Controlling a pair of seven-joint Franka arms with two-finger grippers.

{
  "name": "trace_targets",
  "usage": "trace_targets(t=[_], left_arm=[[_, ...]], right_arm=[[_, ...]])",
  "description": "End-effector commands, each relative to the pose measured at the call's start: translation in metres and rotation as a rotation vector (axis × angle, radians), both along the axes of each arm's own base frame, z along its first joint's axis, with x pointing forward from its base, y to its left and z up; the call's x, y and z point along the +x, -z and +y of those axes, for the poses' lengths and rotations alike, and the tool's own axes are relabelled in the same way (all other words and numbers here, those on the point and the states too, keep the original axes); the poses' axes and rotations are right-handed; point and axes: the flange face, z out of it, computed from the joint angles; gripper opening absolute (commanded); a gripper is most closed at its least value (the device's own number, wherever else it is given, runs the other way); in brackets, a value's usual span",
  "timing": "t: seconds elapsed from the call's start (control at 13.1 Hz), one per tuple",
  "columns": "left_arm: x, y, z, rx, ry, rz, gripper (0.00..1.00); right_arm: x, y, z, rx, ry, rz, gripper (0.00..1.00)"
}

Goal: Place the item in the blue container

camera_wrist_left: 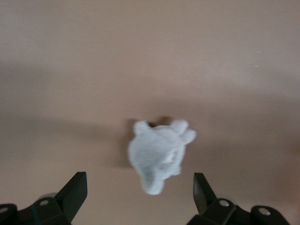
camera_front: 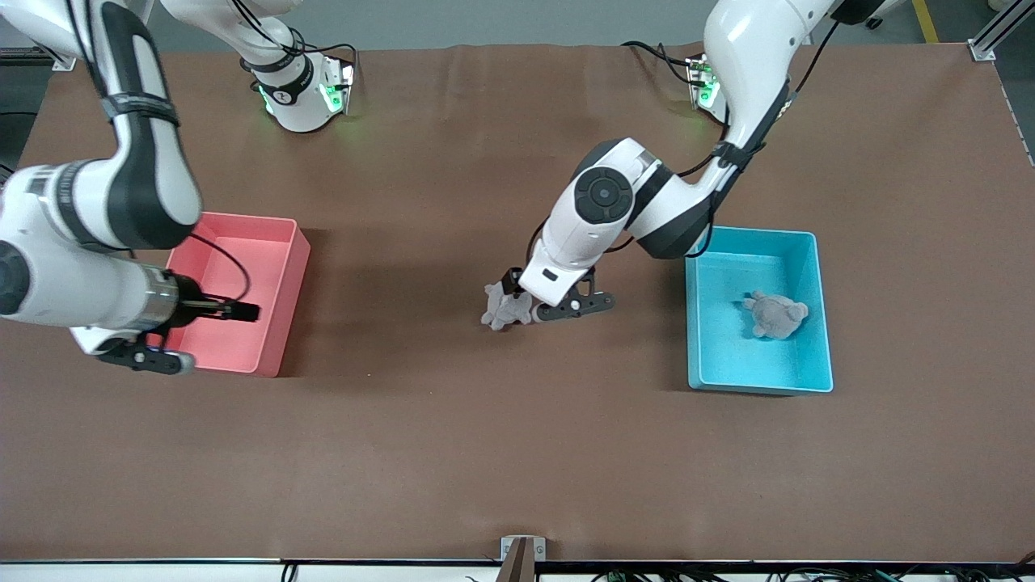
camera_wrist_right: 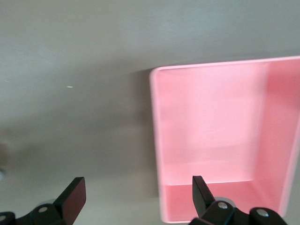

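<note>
A small grey plush toy [camera_front: 503, 309] lies on the brown table near its middle; in the left wrist view the toy [camera_wrist_left: 158, 154] shows just ahead of the fingertips. My left gripper [camera_front: 521, 301] [camera_wrist_left: 139, 197] hangs over it, open, with nothing between its fingers. The blue container [camera_front: 821, 307] stands toward the left arm's end of the table. A second grey plush toy [camera_front: 775, 315] lies inside it. My right gripper [camera_front: 141, 356] [camera_wrist_right: 139, 194] moves, open, over the edge of the pink bin.
The pink bin [camera_front: 283, 271] [camera_wrist_right: 155, 140] stands toward the right arm's end of the table, with nothing seen inside it. Bare brown table [camera_front: 485, 453] spreads between the two bins and toward the front camera.
</note>
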Motion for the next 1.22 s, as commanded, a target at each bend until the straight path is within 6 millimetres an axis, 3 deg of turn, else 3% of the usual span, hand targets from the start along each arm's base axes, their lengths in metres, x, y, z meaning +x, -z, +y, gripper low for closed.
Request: trace_targets(t=[0.0, 0.23, 0.46, 0.61, 0.84, 0.99, 1.15], left_arm=[[0.006, 0.01, -0.026, -0.046, -0.006, -0.03, 0.99], [-0.007, 0.034, -0.041, -0.042, 0.021, -0.02, 1.0], [-0.017, 0.071, -0.049, 0.006, 0.077, -0.036, 1.0], [-0.02, 0.094, -0.049, 0.036, 0.1, -0.031, 1.0], [-0.021, 0.108, -0.048, 0.05, 0.115, -0.041, 1.0], [-0.02, 0.116, -0.051, 0.02, 0.111, -0.062, 1.0], [-0.02, 0.122, -0.051, 0.022, 0.116, -0.066, 0.95]], right_arm=[[-0.016, -0.027, -0.023, -0.038, -0.044, -0.024, 1.0], [-0.018, -0.045, -0.068, -0.031, -0.028, -0.04, 1.0], [-0.017, -0.067, -0.09, -0.055, -0.004, -0.054, 1.0], [-0.016, -0.069, -0.095, -0.058, 0.003, -0.05, 1.0], [-0.005, -0.099, -0.086, -0.065, -0.003, -0.116, 1.0], [-0.006, -0.101, -0.079, -0.05, -0.014, -0.106, 1.0], [-0.005, -0.102, -0.054, -0.039, -0.045, -0.105, 1.0]])
